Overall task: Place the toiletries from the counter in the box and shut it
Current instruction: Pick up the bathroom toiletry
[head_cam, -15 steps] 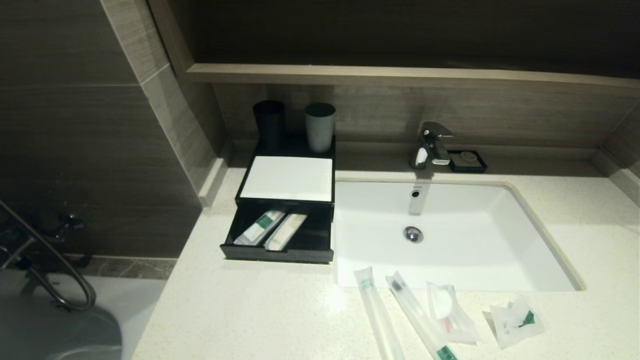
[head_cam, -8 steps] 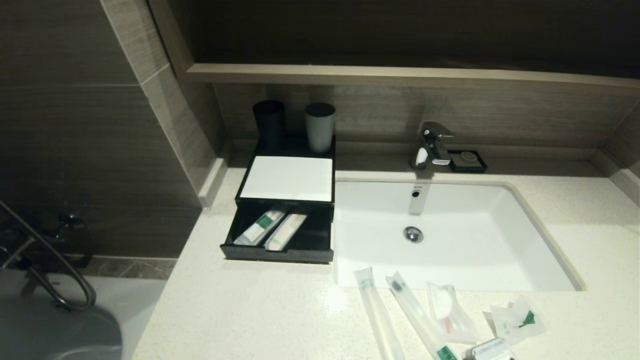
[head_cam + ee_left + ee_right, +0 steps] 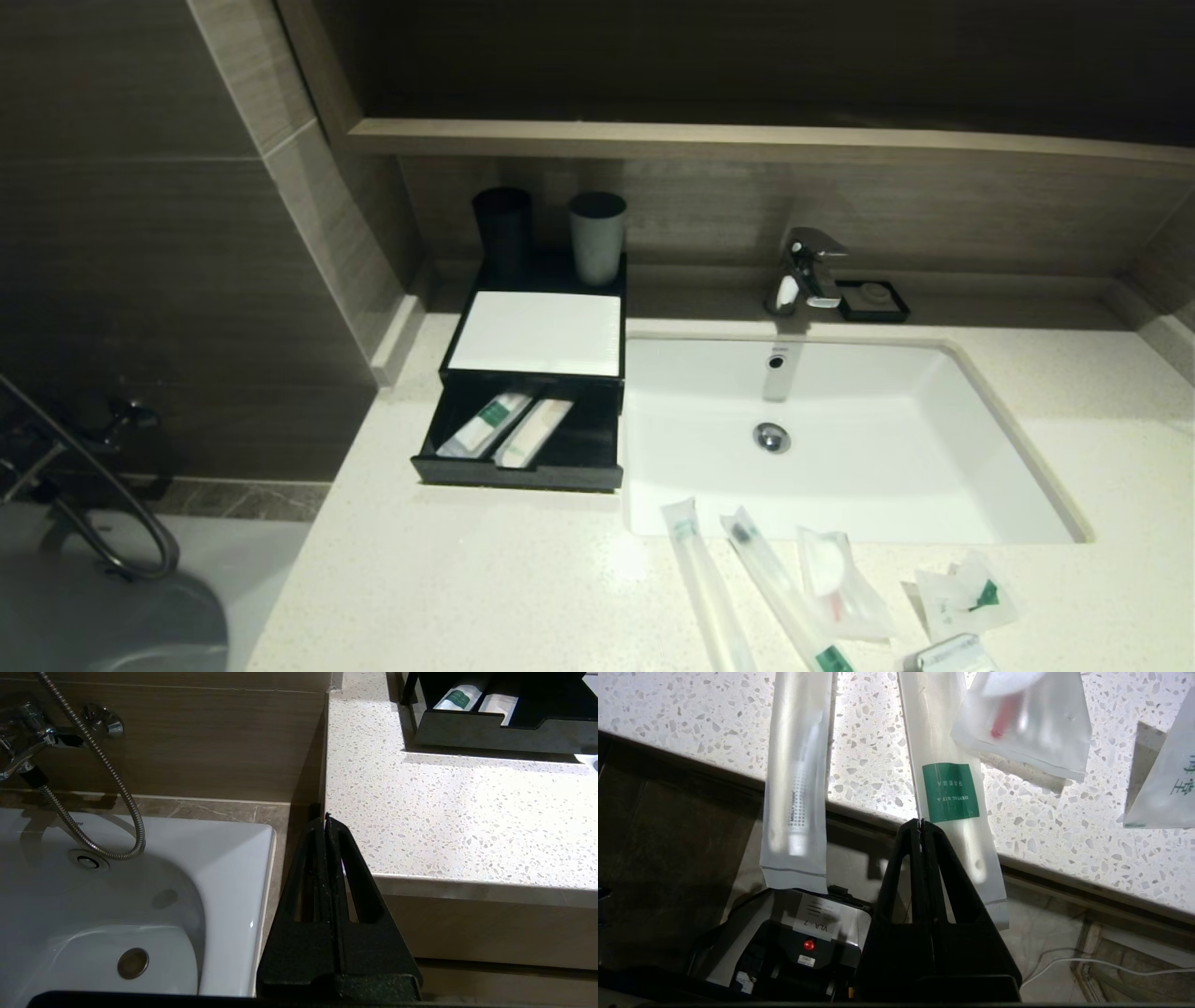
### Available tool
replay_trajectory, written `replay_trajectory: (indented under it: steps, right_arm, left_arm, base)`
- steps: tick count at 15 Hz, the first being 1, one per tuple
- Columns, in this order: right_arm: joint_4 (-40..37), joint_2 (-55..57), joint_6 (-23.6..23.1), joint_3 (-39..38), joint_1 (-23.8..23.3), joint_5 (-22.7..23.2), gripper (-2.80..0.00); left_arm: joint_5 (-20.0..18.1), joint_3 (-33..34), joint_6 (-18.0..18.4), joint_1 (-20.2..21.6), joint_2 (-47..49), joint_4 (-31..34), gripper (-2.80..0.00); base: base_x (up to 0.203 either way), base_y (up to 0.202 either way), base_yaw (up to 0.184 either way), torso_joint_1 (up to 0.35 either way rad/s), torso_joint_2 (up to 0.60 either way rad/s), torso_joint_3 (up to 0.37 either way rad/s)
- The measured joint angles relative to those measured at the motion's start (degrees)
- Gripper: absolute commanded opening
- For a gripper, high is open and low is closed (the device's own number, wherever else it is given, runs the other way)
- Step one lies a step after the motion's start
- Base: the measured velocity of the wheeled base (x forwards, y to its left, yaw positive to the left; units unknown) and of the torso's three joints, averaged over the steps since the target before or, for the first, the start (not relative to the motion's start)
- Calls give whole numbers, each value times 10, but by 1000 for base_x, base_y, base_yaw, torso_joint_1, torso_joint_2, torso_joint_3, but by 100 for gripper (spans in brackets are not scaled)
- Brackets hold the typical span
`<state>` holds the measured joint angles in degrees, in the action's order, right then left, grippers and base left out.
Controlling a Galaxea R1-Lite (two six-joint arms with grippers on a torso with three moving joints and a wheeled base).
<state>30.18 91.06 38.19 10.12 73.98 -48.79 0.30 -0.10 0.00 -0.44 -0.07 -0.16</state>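
Four packets lay loose on the counter (image 3: 448,579) at its front edge, in front of the sink (image 3: 840,439): a long sleeve (image 3: 702,579), a dental kit (image 3: 780,588) beside it, a small pouch (image 3: 836,583) and a sachet (image 3: 962,597) farthest toward my right. Both long ones overhung the edge, which by my guess left their ends free to pinch from below. The box (image 3: 532,373) sat well apart from them, beside the sink's left rim, its drawer (image 3: 518,439) pulled out with two packets (image 3: 509,427) already inside, so it was ready to receive more. Closing waited until the counter ones were in, I judged. My right gripper (image 3: 920,822) sat just above the counter's front edge, tip at the dental kit's (image 3: 952,788) overhanging end, near the green label; whether it touched the wrapper I could not tell. Its jaws were pressed together, holding nothing, so they needed to part before any grab. My left gripper (image 3: 325,817) was parked high off the counter's left corner, above the gap by a tub (image 3: 117,896), jaws likewise together and empty.
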Motion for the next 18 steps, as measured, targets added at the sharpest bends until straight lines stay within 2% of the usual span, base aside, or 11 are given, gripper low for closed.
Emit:
replay_trajectory:
  steps: [1, 13, 18]
  right_arm:
    - [0, -2, 0, -2, 0, 0, 0]
    - [0, -16, -28, -34, 0, 1, 0]
    - [1, 0, -21, -33, -1, 0, 0]
  left_arm:
    - [0, 0, 0, 0, 0, 0, -280]
    - [0, 0, 0, 0, 0, 0, -280]
    - [0, 0, 0, 0, 0, 0, -280]
  base:
    - [0, 0, 0, 0, 0, 0]
    - [0, 0, 0, 0, 0, 0]
    - [0, 0, 0, 0, 0, 0]
